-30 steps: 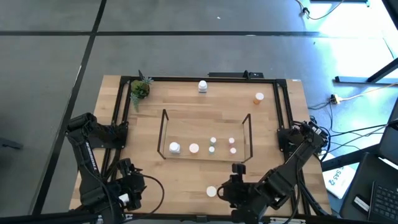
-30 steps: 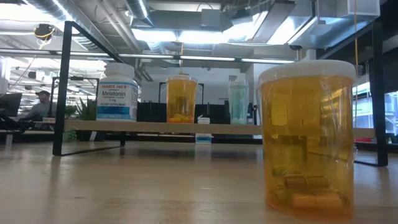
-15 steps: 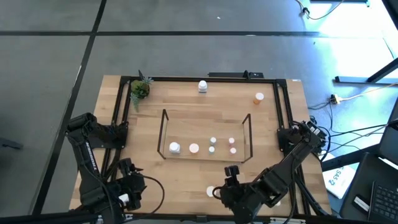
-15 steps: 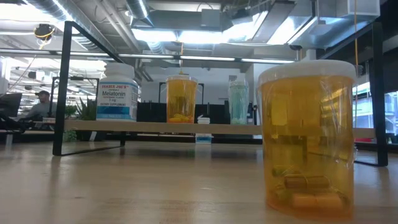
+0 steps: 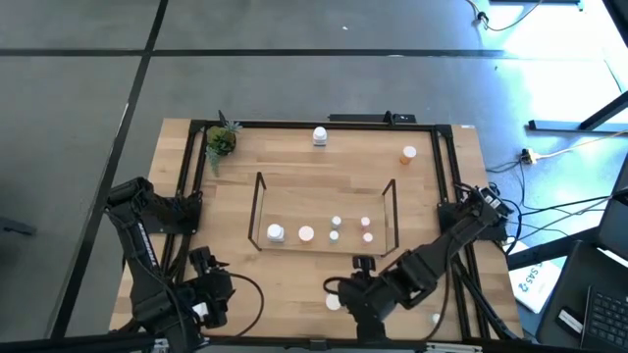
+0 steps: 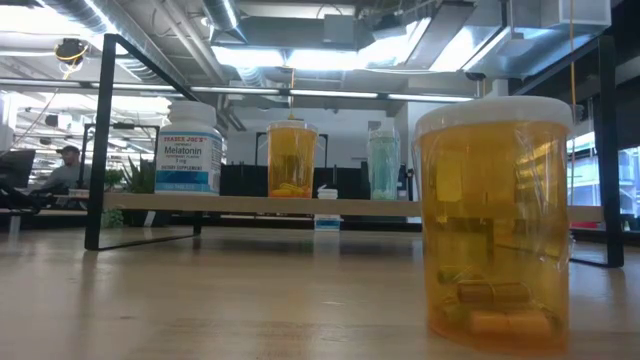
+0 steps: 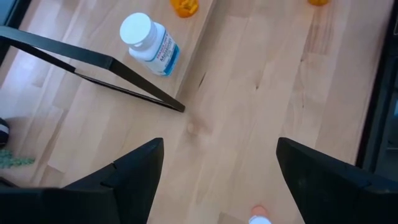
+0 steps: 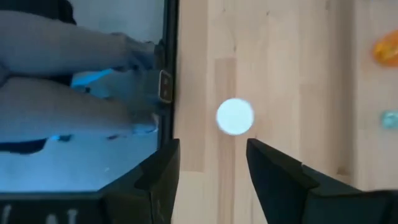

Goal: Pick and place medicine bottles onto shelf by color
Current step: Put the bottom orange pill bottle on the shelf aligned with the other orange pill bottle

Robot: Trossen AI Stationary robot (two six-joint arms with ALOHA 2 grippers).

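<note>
A light wood surface (image 5: 294,186) edged by a black frame carries a black wire shelf (image 5: 260,211) at its middle, with a row of six white-capped bottles (image 5: 335,233) on it. A white bottle (image 5: 320,135) and an orange bottle (image 5: 408,153) stand apart at the far edge, near a small potted plant (image 5: 220,142). The right tool (image 8: 212,163) hangs over the near edge, fingers apart and empty, just above a white-capped bottle (image 8: 235,116), probably the orange one. The left tool (image 7: 217,180) waits near the front left corner, open and empty.
</note>
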